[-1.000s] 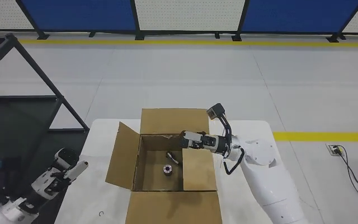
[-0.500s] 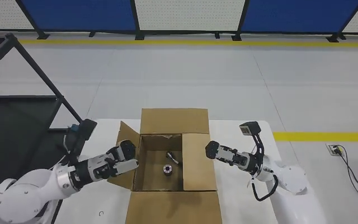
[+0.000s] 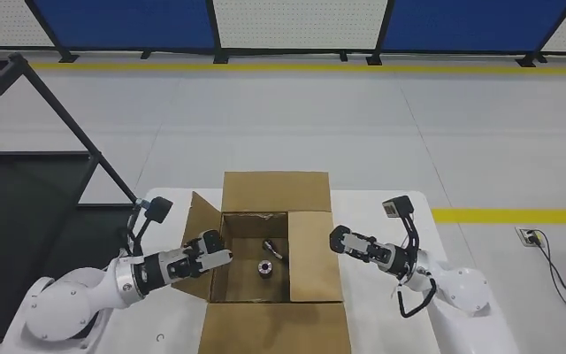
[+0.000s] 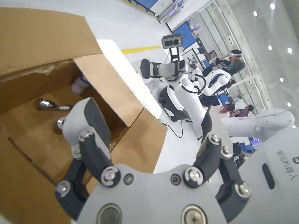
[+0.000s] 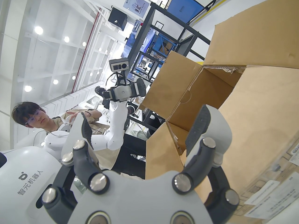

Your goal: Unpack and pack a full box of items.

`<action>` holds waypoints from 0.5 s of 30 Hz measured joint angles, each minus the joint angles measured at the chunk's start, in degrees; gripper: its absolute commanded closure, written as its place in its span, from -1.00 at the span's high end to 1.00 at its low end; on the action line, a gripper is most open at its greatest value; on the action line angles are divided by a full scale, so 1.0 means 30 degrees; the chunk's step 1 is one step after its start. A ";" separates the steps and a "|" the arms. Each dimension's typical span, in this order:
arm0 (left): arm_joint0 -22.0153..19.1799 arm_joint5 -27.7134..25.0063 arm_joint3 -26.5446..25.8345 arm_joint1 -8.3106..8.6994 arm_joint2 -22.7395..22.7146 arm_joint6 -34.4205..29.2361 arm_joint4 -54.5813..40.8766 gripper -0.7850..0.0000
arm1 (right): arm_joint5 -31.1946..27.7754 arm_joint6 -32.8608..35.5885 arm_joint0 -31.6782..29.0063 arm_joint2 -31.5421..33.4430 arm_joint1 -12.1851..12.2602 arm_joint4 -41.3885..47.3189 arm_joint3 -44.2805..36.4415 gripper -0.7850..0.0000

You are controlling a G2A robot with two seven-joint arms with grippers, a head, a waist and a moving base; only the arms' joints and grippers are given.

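The white table carries an open cardboard box with three flaps folded out and the right one folded in over part of the opening. The left gripper hovers at the box's left wall, fingers spread wide and empty. The right gripper hangs at the outer edge of the right flap, also wide apart and holding nothing. On the box floor lie a small bottle, a slim shiny tool and a round metal piece. With so little inside, either unpacking is nearly finished or packing has barely begun; I cannot tell which.
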 measured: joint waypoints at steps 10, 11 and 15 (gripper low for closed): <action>0.3357 0.0187 0.0420 0.0280 -0.2268 0.0737 0.1104 1.00 | 0.0031 0.0084 0.1237 -0.1162 0.0105 0.0413 0.1168 1.00; 0.3506 0.0237 0.0503 0.0288 -0.2322 0.0840 0.1192 1.00 | 0.0025 0.0070 0.1288 -0.1230 0.0118 0.0434 0.1220 1.00; 0.3630 0.0404 0.1339 0.0275 -0.2083 0.1152 0.1023 1.00 | -0.0044 -0.0043 0.1380 -0.1478 0.0189 0.0519 0.1364 1.00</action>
